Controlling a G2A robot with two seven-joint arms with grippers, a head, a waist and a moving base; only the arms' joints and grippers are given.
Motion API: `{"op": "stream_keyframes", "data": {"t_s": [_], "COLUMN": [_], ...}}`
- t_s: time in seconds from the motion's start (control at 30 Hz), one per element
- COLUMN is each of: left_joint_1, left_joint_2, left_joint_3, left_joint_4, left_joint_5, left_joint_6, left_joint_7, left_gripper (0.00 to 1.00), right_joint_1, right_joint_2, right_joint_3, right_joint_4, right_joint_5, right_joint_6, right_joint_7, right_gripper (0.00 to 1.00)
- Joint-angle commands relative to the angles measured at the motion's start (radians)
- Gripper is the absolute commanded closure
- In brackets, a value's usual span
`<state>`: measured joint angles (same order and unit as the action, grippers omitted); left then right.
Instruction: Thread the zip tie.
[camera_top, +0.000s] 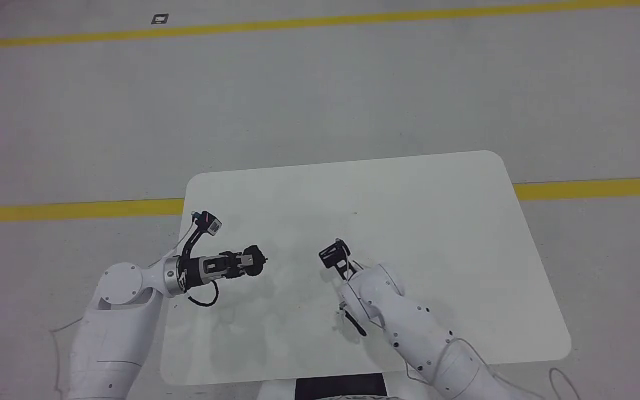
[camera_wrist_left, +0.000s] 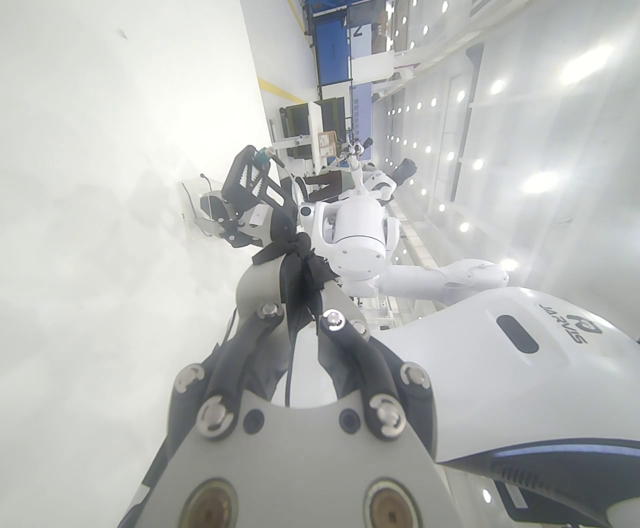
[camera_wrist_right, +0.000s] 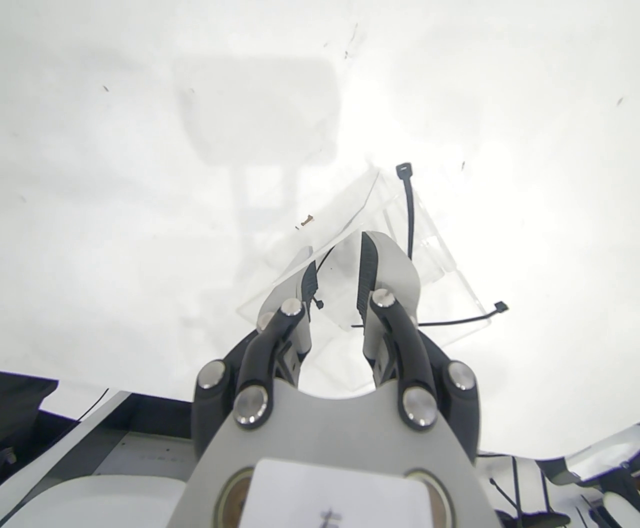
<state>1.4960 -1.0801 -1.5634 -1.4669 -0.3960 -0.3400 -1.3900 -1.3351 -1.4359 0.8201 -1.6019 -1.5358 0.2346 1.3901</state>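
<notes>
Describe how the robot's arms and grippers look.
The left arm and right arm wear white rounded shells. The left gripper and right gripper have grey bases, black links with silver rivets and pale fingers; the right's pads are ribbed black. A black cable loops by the left wrist.

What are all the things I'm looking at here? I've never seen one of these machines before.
table: one, white, under both arms.
clear stand: one, see-through plastic, on the table below the right tool.
zip ties: at least three, black, on the clear stand; one upright, one lying flat, one thin one by a finger.
strap: one, black, looks knotted, pinched in the left tool.
floor lines: two, yellow, on the grey floor beyond the table.
left tool: one, grey and black, shut on the strap, above the table.
right tool: one, grey fingers with black pads, open over the clear stand.
</notes>
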Motion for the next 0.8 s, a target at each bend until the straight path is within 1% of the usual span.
{"op": "stream_keyframes", "data": {"t_s": [0.0,0.1,0.13,0.47,0.5,0.53,0.6,0.77], "left_joint_1": [0.0,0.0,0.0,0.0,0.0,0.0,0.0,0.0], "left_joint_2": [0.0,0.0,0.0,0.0,0.0,0.0,0.0,0.0], "left_joint_3": [0.0,0.0,0.0,0.0,0.0,0.0,0.0,0.0], "left_joint_4": [0.0,0.0,0.0,0.0,0.0,0.0,0.0,0.0], "left_joint_5": [0.0,0.0,0.0,0.0,0.0,0.0,0.0,0.0], "left_joint_6": [0.0,0.0,0.0,0.0,0.0,0.0,0.0,0.0], "left_joint_7": [0.0,0.0,0.0,0.0,0.0,0.0,0.0,0.0], "left_gripper": [1.0,1.0,1.0,1.0,1.0,1.0,1.0,1.0], "right_joint_1": [0.0,-0.004,-0.005,-0.021,-0.023,-0.025,-0.028,-0.03], "right_joint_2": [-0.001,-0.002,-0.003,-0.006,-0.006,-0.006,-0.007,-0.01], "right_joint_3": [0.003,0.008,0.01,0.032,0.033,0.035,0.038,0.039], "right_joint_4": [0.0,-0.005,-0.007,-0.028,-0.03,-0.032,-0.034,-0.027], "right_joint_5": [-0.006,-0.014,-0.017,-0.026,-0.027,-0.027,-0.029,-0.032], "right_joint_6": [0.003,0.003,0.002,-0.009,-0.011,-0.014,-0.018,-0.021], "right_joint_7": [0.0,0.0,0.0,0.0,0.0,0.0,0.0,0.0], "right_gripper": [0.89,0.99,1.0,1.0,0.91,0.85,0.83,0.84]}}
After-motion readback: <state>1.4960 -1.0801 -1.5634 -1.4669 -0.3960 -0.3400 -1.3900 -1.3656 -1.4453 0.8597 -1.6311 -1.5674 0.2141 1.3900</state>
